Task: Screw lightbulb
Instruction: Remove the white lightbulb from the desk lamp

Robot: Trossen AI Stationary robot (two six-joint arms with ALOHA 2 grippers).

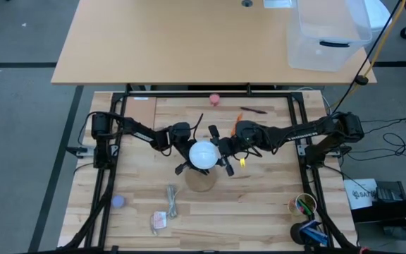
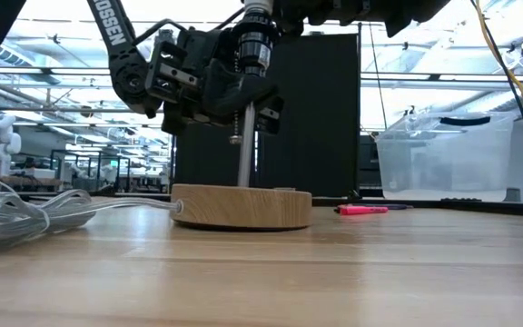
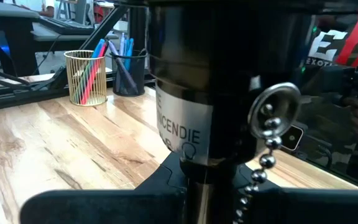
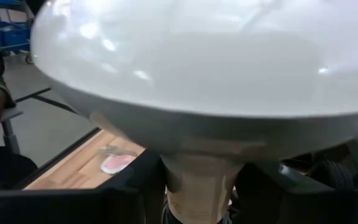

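The lamp stands mid-table: a round wooden disc (image 2: 241,207) bears a thin metal post (image 2: 244,159), topped by a black socket (image 3: 204,74) with a pull chain (image 3: 267,134). The white lightbulb (image 1: 203,154) sits upright above the socket, its globe (image 4: 197,56) filling the right wrist view. My left gripper (image 1: 187,152) reaches in from the left and is shut on the post under the socket. My right gripper (image 1: 220,149) comes from the right and is shut on the bulb. My left gripper pinches the metal post (image 3: 194,196) just below the socket between its two fingers (image 3: 104,205). It comes in about level from the table's left, across the upright post. The lamp's disc rests on the table. My right gripper pinches the lightbulb's narrow neck (image 4: 197,180) below the globe, one finger (image 4: 135,193) on either side. It comes in about level from the table's right. The bulb stands upright, globe up, over the socket; whether its base sits in the socket is hidden.
A pink ball (image 1: 216,99) and a pink marker (image 2: 361,210) lie toward the far edge. The lamp's coiled cord (image 1: 171,201), a purple ball (image 1: 118,202) and a packet (image 1: 159,221) lie near left. Pen cups (image 1: 303,206) stand near right. A clear bin (image 1: 330,35) stands on the far table.
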